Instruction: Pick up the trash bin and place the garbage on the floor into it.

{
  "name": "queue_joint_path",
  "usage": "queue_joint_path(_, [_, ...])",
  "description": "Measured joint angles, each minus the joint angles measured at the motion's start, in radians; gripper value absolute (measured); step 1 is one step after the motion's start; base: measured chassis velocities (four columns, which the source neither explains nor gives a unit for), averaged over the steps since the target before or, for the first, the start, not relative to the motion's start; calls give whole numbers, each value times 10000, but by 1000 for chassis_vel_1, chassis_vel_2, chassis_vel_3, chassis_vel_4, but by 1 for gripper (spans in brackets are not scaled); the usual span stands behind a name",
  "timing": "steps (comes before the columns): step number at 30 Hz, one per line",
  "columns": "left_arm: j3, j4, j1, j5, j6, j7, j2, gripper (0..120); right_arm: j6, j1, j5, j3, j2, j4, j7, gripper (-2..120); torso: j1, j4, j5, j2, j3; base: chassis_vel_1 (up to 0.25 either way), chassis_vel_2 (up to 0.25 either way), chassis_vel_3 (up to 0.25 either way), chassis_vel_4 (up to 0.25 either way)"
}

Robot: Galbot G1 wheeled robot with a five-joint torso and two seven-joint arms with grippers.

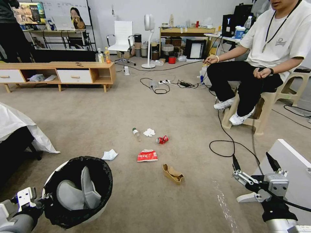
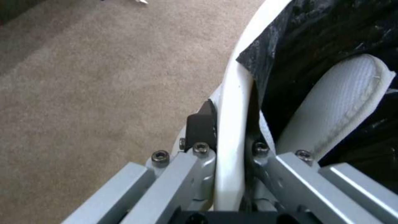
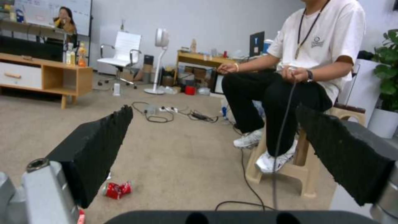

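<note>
Bin (image 1: 76, 194) hangs above the carpet (image 1: 97, 119), pinched at its rim by the left gripper (image 2: 232, 146), while the right gripper (image 1: 254, 165) waits wide apart off to the right.

Beige carpet (image 1: 97, 110) covers the room. A low wooden cabinet (image 1: 61, 73) with white drawers stands at the left, a white office chair (image 1: 122, 38) and a standing fan (image 1: 149, 40) against the pale back wall (image 1: 129, 13), cables (image 1: 162, 84) trailing between.
</note>
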Motion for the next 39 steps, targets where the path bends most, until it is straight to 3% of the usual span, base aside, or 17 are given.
queue_joint_path(39, [58, 96, -22, 72, 0, 23, -12, 2, 19, 127, 14, -23, 3, -169, 1, 100, 0, -3, 0, 0, 0, 29, 29, 28, 30])
